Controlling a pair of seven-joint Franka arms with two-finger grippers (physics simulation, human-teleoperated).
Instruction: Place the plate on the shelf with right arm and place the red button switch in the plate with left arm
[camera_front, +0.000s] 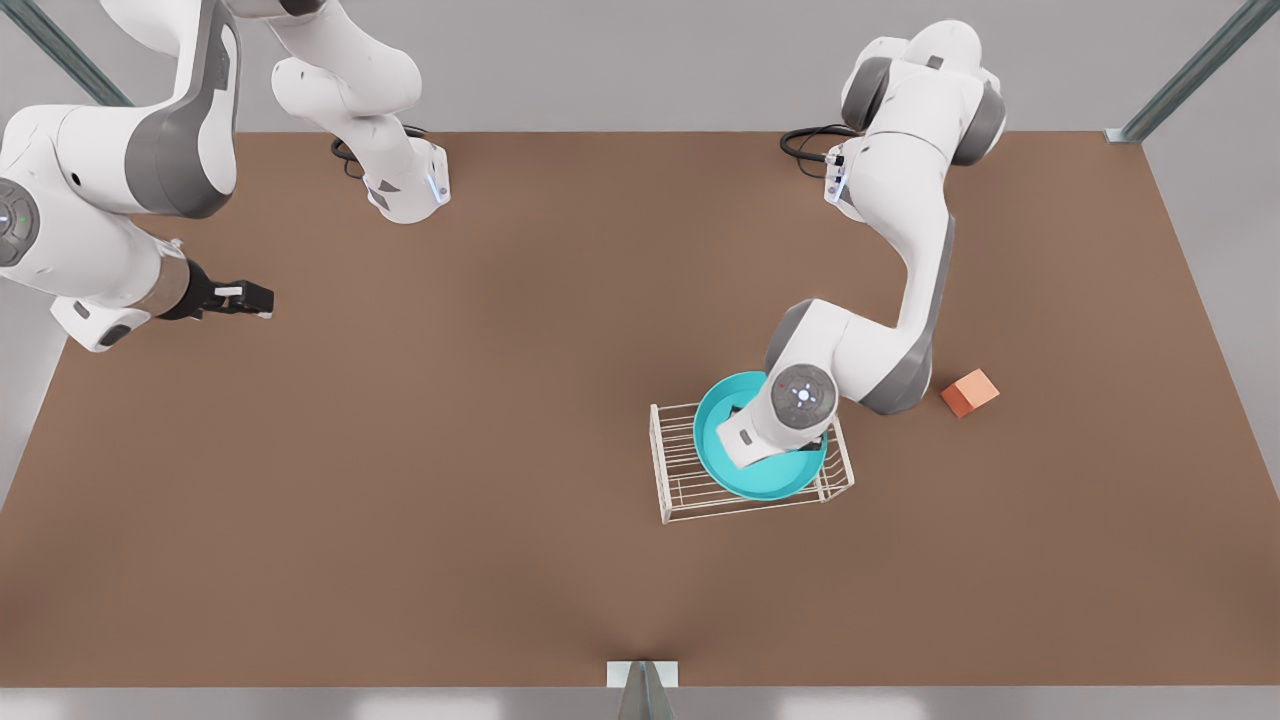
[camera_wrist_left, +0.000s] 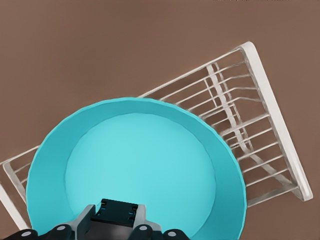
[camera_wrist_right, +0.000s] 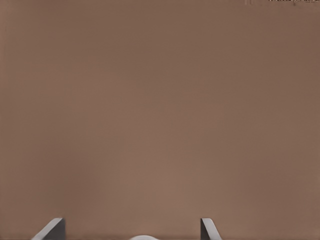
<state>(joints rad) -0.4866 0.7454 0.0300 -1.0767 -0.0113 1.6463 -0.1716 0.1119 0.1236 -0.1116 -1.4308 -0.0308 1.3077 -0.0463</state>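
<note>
Left pincer (camera_wrist_left: 117, 212) sits low over the plate (camera_wrist_left: 135, 165), near its rim; can't tell if its fingers are spread or pinching. Plate rests on the shelf (camera_wrist_left: 260, 120), directly under this pincer. Right pincer (camera_front: 240, 298) waits well apart over bare tabletop (camera_front: 450, 450), fingers (camera_wrist_right: 207, 229) spread, nothing between them. Orange cube (camera_front: 969, 392) lies beyond the left arm's elbow.
</note>
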